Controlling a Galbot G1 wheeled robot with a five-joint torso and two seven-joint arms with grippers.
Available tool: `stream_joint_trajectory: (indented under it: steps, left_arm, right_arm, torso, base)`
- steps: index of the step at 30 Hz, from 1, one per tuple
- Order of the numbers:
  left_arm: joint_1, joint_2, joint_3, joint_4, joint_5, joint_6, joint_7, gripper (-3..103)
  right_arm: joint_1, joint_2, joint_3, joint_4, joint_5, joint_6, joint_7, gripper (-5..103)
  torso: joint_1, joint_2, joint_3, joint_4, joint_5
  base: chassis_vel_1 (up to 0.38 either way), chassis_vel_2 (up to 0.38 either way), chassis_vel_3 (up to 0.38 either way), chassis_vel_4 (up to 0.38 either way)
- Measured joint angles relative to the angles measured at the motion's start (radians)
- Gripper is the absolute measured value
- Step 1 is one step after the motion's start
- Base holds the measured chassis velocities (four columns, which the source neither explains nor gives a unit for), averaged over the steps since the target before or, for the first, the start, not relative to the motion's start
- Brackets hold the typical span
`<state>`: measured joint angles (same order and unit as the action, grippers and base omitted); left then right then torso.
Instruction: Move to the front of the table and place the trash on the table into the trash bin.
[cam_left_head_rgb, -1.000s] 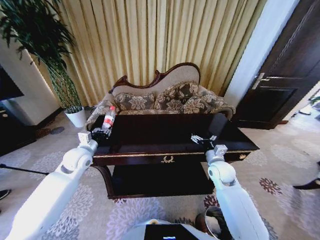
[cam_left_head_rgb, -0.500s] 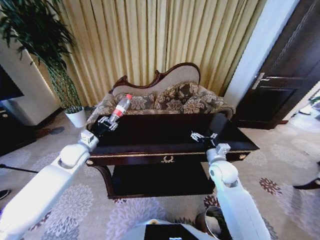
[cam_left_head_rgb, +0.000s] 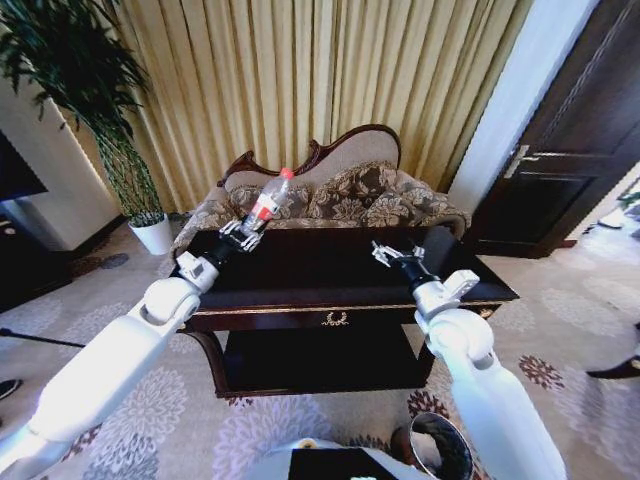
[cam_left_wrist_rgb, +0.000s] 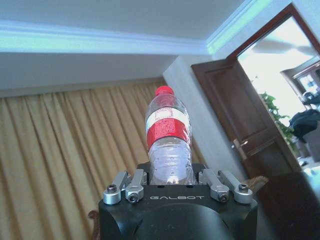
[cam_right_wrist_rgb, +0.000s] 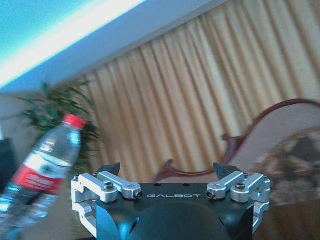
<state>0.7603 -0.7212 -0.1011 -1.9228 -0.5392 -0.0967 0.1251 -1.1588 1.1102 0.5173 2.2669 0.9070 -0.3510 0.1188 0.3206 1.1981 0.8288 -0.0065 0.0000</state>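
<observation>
Sofa (cam_left_head_rgb: 330, 195) w/ gold curtains (cam_left_head_rgb: 300, 80) behind, plant (cam_left_head_rgb: 75, 90) left.

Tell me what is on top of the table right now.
Nothing rests on the table where its top shows. The left end effector holds the bottle above it; the arms cover some surface near the right end effector.

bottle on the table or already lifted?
Lifted. The left claw is shut on the bottle, holding it tilted above the table, red cap up. The right claw hovers open over the table.
</observation>
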Motion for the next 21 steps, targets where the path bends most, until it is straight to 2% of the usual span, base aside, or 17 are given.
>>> stream_joint_trajectory:
  steps: [4, 7, 9, 10, 13, 14, 16, 19, 21]
  left_arm:
    - [0.000, 0.008, 0.023, -0.001, -0.008, -0.006, 0.001, 40]
    - [0.000, -0.001, 0.040, 0.027, -0.004, -0.031, 0.010, 40]
    - [-0.004, -0.049, 0.052, 0.065, 0.018, -0.056, 0.026, 40]
    - [-0.004, -0.049, 0.052, 0.065, 0.018, -0.056, 0.026, 40]
    - [-0.057, -0.136, 0.092, 0.108, 0.050, -0.070, 0.047, 40]
    - [-0.057, -0.136, 0.092, 0.108, 0.050, -0.070, 0.047, 40]
    - [-0.102, -0.187, 0.124, 0.148, 0.075, -0.087, 0.065, 40]
    - [-0.118, -0.209, 0.135, 0.162, 0.082, -0.091, 0.073, 40]
    - [-0.137, -0.250, 0.158, 0.172, 0.086, -0.090, 0.075, 40]
  right_arm:
    - [-0.003, -0.002, -0.006, 0.024, 0.045, -0.016, 0.000, 100]
    - [-0.005, -0.002, -0.006, 0.046, 0.084, -0.029, 0.000, 100]
    - [-0.008, -0.002, -0.006, 0.069, 0.116, -0.046, 0.000, 100]
    - [-0.008, -0.002, -0.006, 0.069, 0.116, -0.046, 0.000, 100]
    - [-0.012, -0.003, -0.004, 0.072, 0.117, -0.049, 0.000, 100]
    - [-0.012, -0.003, -0.004, 0.072, 0.117, -0.049, 0.000, 100]
    - [-0.014, -0.001, 0.000, 0.069, 0.114, -0.049, 0.000, 100]
    - [-0.014, 0.000, 0.002, 0.065, 0.112, -0.049, 0.000, 100]
    - [-0.010, 0.005, 0.001, 0.051, 0.109, -0.057, 0.000, 100]
  torso:
    - [0.000, 0.000, 0.000, 0.0001, 0.0002]
    - [0.000, 0.000, 0.000, 0.0001, 0.0002]
    - [0.000, 0.000, 0.000, 0.0002, -0.0003]
    - [0.000, 0.000, 0.000, 0.0002, -0.0003]
    - [0.000, 0.000, 0.000, 0.0000, 0.0001]
    - [0.000, 0.000, 0.000, 0.0000, 0.0001]
    - [0.000, 0.000, 0.000, -0.0005, 0.0002]
    - [0.000, 0.000, 0.000, -0.0004, 0.0002]
    - [0.000, 0.000, 0.000, -0.0001, 0.0002]
  base:
    - [0.000, 0.000, 0.000, 0.000]
    - [0.000, 0.000, 0.000, 0.000]
    - [0.000, 0.000, 0.000, 0.000]
    - [0.000, 0.000, 0.000, 0.000]
    - [0.000, 0.000, 0.000, 0.000]
    - [0.000, 0.000, 0.000, 0.000]
    - [0.000, 0.000, 0.000, 0.000]
    - [0.000, 0.000, 0.000, 0.000]
    - [0.000, 0.000, 0.000, 0.000]
